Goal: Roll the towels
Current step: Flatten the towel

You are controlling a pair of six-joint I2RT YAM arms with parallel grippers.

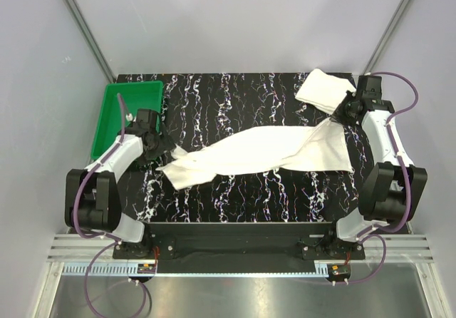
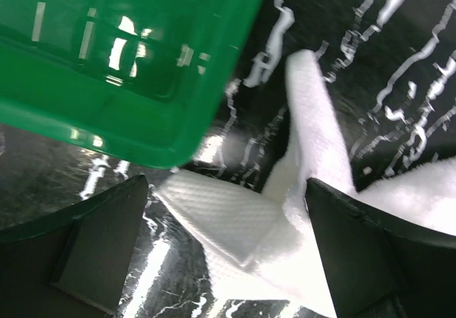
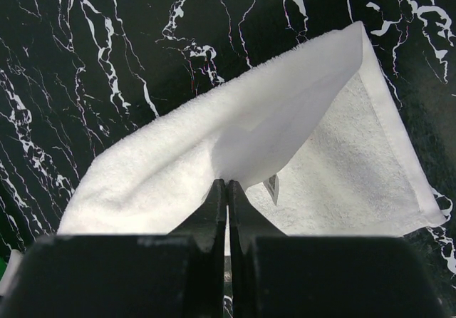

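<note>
The long towel (image 1: 263, 150) lies stretched crosswise on the black, white-veined worktop (image 1: 249, 97), just beyond the two arm bases. It runs from a crumpled, narrow end at the near left to a broader end at the right.

At the narrow end, the left fingers (image 1: 162, 148) stand wide apart and low over the worktop. The left wrist view shows a folded corner of the cloth lying between them, with neither finger closed on it.

At the right end, the right fingers (image 3: 219, 204) are pressed together on a raised fold of the same towel. The pinch lifts it into a ridge, while the hemmed corner beside it lies flat on the worktop. A small tag shows on the cloth just beside the pinch.

Farther back, a green tray (image 1: 107, 111) sits at the far left corner of the worktop, just behind the left fingers, its near corner close to the towel's tip.

At the far right corner, the folded towel (image 1: 324, 90) rests as a compact white bundle, just beyond the right fingers and apart from the long towel.
</note>
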